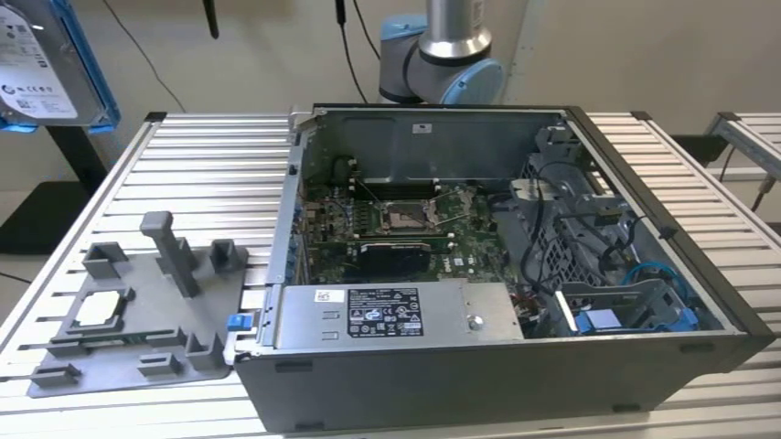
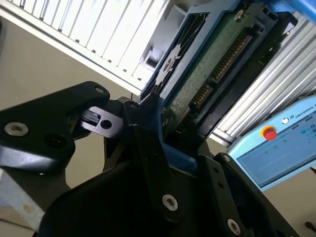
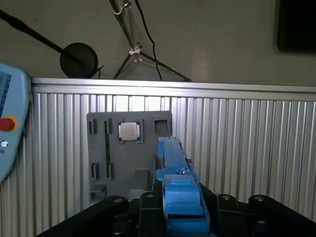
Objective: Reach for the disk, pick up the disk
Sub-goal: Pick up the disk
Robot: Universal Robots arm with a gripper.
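The claw (image 2: 157, 129) clamps the disk (image 2: 210, 69), long axis pointing straight away from it

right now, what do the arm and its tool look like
The arm is a silver metal tube with grey joint housings and round light blue caps. The tool is black, made of flat angular link plates joined by silver screws and pivot pins.

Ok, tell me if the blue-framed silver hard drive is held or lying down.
Held. In the second wrist view, black fingers clamp the blue-bracketed silver metal hard drive by its edge.
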